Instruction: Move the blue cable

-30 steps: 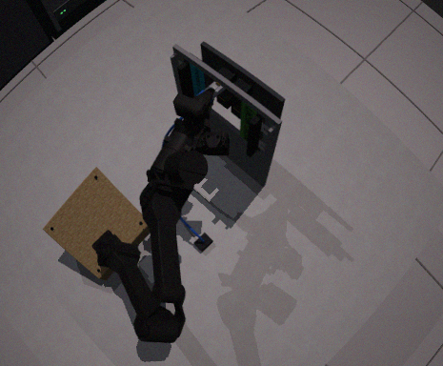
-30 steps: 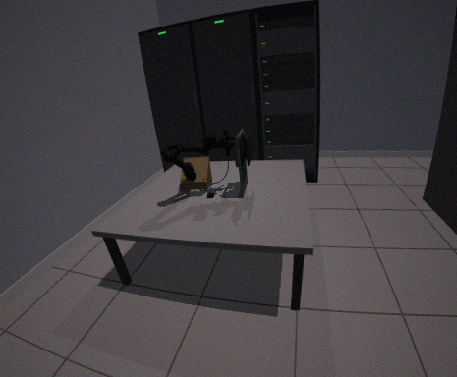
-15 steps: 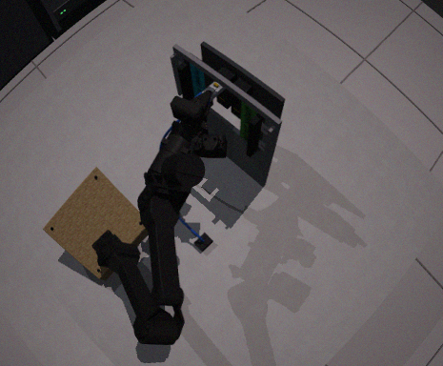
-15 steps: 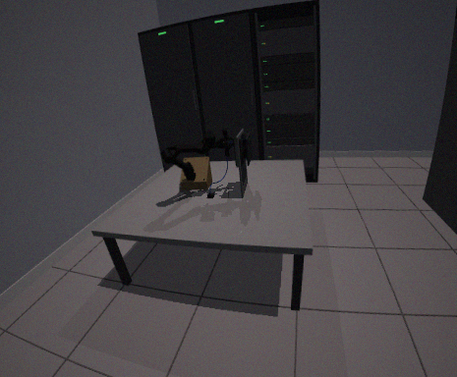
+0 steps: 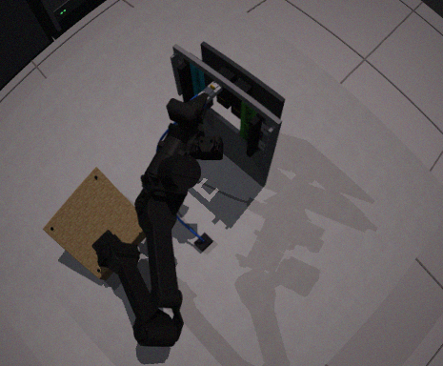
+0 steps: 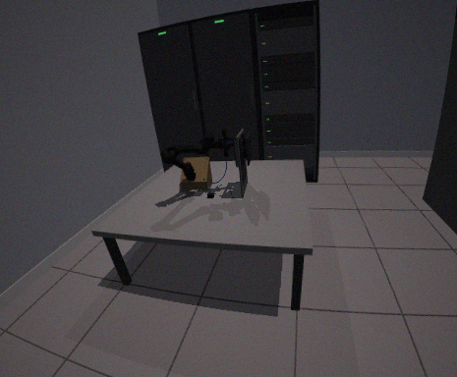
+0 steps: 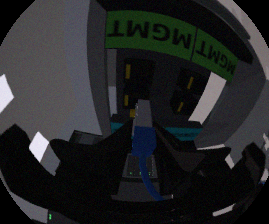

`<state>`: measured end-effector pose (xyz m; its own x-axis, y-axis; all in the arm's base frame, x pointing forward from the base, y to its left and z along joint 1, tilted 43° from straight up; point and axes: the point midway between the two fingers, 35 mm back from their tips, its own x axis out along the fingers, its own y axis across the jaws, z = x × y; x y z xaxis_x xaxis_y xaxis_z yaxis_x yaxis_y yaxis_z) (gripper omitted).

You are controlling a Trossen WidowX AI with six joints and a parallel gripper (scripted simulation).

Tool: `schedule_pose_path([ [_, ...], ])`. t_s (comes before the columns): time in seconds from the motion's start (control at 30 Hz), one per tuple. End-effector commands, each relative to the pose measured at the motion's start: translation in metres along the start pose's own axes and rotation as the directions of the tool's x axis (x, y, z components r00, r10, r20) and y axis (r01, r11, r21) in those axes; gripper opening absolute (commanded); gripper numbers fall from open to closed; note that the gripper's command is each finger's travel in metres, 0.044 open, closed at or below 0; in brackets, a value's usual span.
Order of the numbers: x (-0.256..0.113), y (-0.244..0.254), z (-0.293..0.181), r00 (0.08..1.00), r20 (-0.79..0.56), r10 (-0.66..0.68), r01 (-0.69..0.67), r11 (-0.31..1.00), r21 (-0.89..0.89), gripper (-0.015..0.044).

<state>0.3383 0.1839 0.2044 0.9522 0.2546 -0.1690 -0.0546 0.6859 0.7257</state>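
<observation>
My gripper [image 5: 208, 96] [image 7: 141, 124] is shut on the blue cable's plug, which has a clear head [image 5: 216, 89] [image 7: 143, 114] and a blue boot [image 7: 144, 141]. The head points at the server panel [image 5: 227, 85] [image 6: 244, 179]. Its whole length shows in front of the dark ports [image 7: 137, 70], so it looks out of any port. The blue cable [image 5: 187, 223] [image 6: 226, 170] [image 7: 147, 181] trails from the boot. Teal labels [image 5: 197, 78] [image 7: 187, 133] sit behind the plug, and green MGMT labels [image 5: 248, 114] [image 7: 150, 42] lie farther over. The CONSOLE lettering is not readable.
A small black block [image 5: 205, 242] [image 6: 210, 194] on the table [image 6: 202, 241] holds the cable's other end. A tan board [image 5: 91, 210] [image 6: 199, 169] stands beside the arm's base. A second upright panel [image 5: 263, 91] stands behind the front one. Dark cabinets [image 6: 227, 74] stand beyond the table.
</observation>
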Motion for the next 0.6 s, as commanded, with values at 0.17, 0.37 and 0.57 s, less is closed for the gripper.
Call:
schedule_pose_path([
  [0.17,-0.0058,0.0032,-0.0034,1.000,0.003,0.009,-0.009,1.000,0.009,0.0000],
  [0.37,-0.0088,0.0031,-0.0066,1.000,0.003,0.009,-0.009,1.000,0.009,0.0000],
  [0.57,-0.0118,0.0031,-0.0097,1.000,0.003,0.009,-0.009,1.000,0.009,0.0000],
])
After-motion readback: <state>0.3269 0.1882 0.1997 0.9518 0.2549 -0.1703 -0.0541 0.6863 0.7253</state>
